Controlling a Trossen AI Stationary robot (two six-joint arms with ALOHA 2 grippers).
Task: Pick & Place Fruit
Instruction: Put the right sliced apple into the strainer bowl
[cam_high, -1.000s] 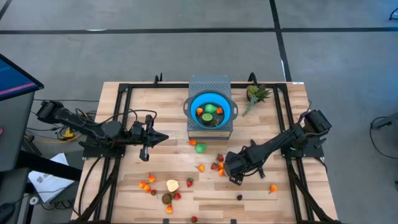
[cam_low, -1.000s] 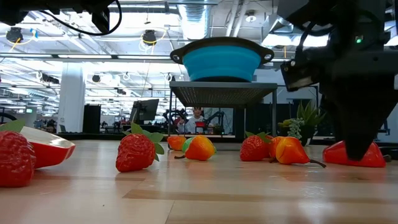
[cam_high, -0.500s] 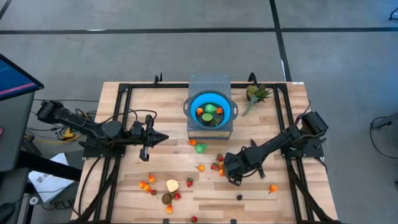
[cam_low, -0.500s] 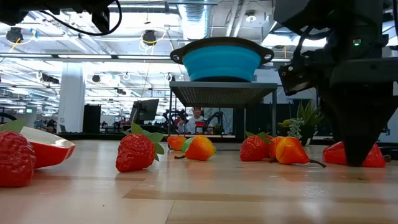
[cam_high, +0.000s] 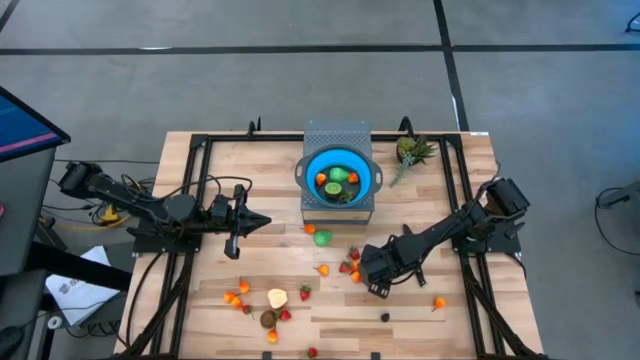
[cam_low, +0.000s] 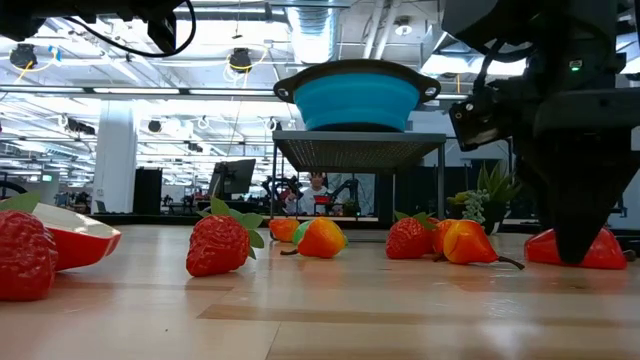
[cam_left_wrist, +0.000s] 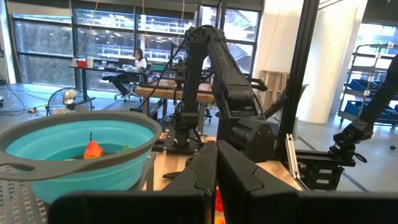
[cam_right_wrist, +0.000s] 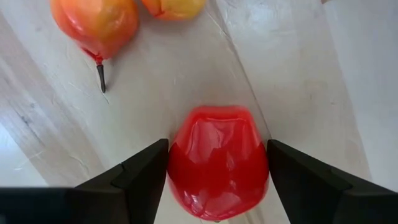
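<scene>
Bowl: blue bowl (cam_high: 339, 178) sits on a grey perforated stand (cam_high: 337, 134) at upper centre of the high view, so you drop fruit in from above; a few pieces already lie inside.
Target fruit: glossy red piece (cam_right_wrist: 217, 162) lies on the wooden table (cam_high: 470, 320), lower right of centre in the high view.
Right gripper (cam_right_wrist: 217, 171): you have it lowered over that red piece, fingers (cam_right_wrist: 146, 177) apart and straddling it, touching or nearly so, ready to squeeze.
Left gripper (cam_high: 262, 222): fingers together, parked left of the bowl, holding nothing.
Remaining fruit: strawberries (cam_low: 222, 244) and orange pieces (cam_low: 320, 238) scattered across the lower half of the table, waiting their turn.
</scene>
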